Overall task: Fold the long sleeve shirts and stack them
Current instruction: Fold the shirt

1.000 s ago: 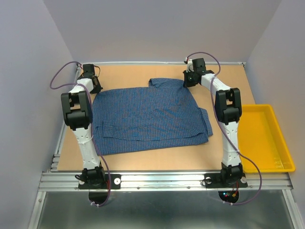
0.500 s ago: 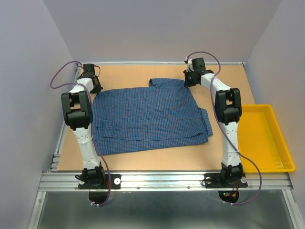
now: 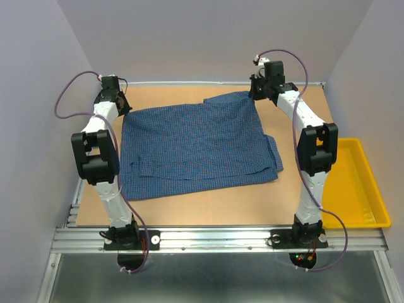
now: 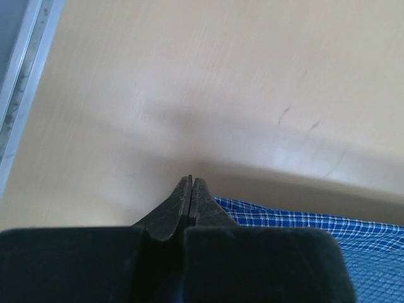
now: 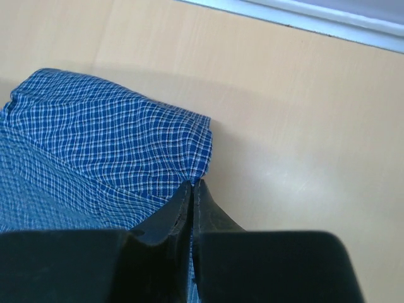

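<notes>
A blue fine-checked shirt is seen spread across the middle of the wooden table, between the two arms, with its far edge drawn out towards the back. The far left corner of the cloth is met by the left gripper, and the far right corner by the right gripper. In the left wrist view the left gripper is shown with its fingers pressed tightly together. The checked hem of the shirt is seen running out from just beside the right finger, and a sliver of blue is glimpsed low between the fingers, so the corner appears to be pinched there. In the right wrist view the right gripper is likewise clenched, and the shirt is puckered into small folds just where the tips meet, so a corner of cloth is plainly clamped. Towards the front a doubled band is seen along the garment's lower part, and its right side is slightly bunched. A yellow tray is set at the table's right edge, apart from the shirt.
</notes>
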`<state>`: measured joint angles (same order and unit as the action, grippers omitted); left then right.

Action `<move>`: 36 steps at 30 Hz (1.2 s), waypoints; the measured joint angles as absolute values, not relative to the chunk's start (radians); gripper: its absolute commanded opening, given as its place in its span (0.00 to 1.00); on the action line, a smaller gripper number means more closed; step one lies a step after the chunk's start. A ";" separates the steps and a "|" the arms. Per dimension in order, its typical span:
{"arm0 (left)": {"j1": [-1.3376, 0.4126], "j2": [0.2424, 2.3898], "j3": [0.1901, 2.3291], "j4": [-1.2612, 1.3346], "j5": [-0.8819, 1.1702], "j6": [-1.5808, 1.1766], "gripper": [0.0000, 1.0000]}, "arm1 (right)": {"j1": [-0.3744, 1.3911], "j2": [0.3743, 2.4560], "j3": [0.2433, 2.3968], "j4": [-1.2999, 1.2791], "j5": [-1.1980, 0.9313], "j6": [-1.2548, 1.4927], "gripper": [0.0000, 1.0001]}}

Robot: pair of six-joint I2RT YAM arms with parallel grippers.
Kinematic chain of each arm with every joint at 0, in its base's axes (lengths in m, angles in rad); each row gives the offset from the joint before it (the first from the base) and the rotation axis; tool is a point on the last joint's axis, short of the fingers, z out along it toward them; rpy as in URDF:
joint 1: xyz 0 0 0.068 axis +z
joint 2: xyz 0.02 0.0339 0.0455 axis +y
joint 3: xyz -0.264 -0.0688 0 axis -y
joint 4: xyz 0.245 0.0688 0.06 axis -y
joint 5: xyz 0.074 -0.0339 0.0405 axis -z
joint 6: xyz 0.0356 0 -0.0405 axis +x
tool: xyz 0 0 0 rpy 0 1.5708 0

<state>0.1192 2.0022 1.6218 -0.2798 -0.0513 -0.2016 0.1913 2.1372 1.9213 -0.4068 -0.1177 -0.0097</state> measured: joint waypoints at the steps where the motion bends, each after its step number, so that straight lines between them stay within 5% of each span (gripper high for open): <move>1: 0.120 1.969 1.597 -0.281 -0.053 -0.210 0.00 | 0.191 2.117 1.903 -0.402 -0.121 -0.008 0.01; 15: 0.120 1.783 1.254 -0.233 -0.093 -0.310 0.00 | 0.191 1.912 1.428 -0.304 -0.138 0.070 0.00; 36: 0.119 1.525 1.123 -0.270 -0.167 -0.384 0.00 | 0.192 1.600 1.176 -0.224 -0.081 0.142 0.01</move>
